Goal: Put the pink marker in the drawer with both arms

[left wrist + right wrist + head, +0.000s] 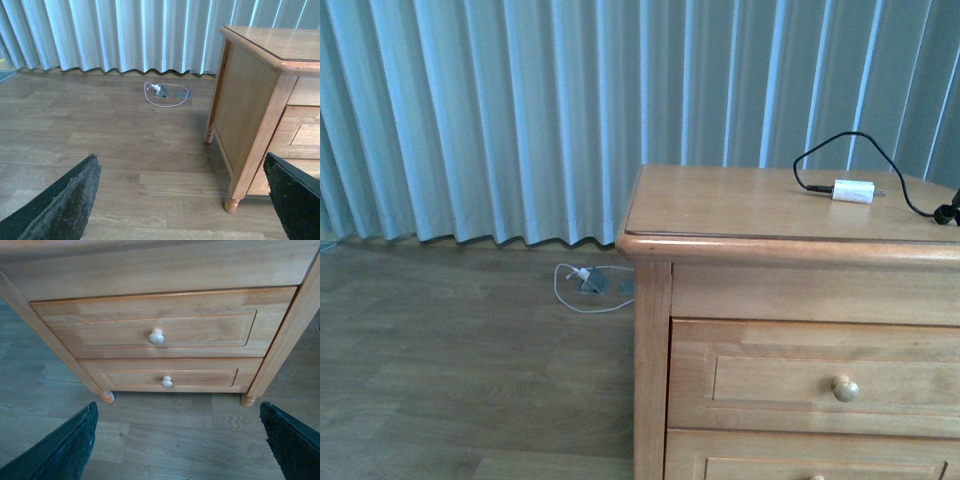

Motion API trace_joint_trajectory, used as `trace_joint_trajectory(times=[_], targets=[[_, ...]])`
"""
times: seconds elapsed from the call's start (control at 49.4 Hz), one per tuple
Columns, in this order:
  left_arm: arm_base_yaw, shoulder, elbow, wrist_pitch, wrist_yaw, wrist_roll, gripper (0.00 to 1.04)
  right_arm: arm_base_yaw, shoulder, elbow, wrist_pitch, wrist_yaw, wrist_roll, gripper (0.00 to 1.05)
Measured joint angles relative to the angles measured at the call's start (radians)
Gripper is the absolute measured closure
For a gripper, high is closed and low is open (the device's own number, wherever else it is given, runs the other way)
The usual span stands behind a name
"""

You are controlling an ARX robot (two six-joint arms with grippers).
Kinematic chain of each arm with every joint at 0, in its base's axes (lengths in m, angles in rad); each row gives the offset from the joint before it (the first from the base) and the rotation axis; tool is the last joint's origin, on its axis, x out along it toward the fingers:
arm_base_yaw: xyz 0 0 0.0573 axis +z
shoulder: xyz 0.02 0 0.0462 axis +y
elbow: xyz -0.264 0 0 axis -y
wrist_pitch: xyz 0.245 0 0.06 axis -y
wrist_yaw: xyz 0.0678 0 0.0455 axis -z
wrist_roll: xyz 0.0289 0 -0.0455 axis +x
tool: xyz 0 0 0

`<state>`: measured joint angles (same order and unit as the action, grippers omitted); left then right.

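Observation:
The upper drawer (820, 385) of the honey-coloured wooden cabinet is shut, with its round knob (845, 389). It also shows in the right wrist view (160, 322) with its knob (156, 336). The pink marker is not in view in any frame. My right gripper (177, 440) is open and empty, low in front of the cabinet, facing both drawers. My left gripper (185, 200) is open and empty above the floor, beside the cabinet's left side (240, 105). Neither arm shows in the front view.
A white charger block (852, 191) with a black cable (860, 140) lies on the cabinet top (720, 200). The lower drawer (167, 377) is shut. A white cable (167, 95) lies on the wood floor by the pale curtain (520, 110).

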<state>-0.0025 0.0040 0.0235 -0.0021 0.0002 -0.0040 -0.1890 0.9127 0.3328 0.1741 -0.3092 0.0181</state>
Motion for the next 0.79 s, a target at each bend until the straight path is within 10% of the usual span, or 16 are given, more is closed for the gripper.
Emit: trace_joint_trajectory(times=[0.446, 0.608, 0.79], targets=[[0.000, 0.000, 0.000, 0.000, 0.000, 0.000, 0.06, -0.104, -0.288, -0.030, -0.203, -0.100, -0.033, 0.08], [0.000, 0.000, 0.000, 0.000, -0.001, 0.000, 0.06, -0.035, -0.363, -0.195, 0.194, 0.096, -0.024, 0.33], [0.000, 0.000, 0.000, 0.000, 0.000, 0.000, 0.06, 0.031, -0.447, -0.242, 0.197, 0.159, -0.022, 0.64]])
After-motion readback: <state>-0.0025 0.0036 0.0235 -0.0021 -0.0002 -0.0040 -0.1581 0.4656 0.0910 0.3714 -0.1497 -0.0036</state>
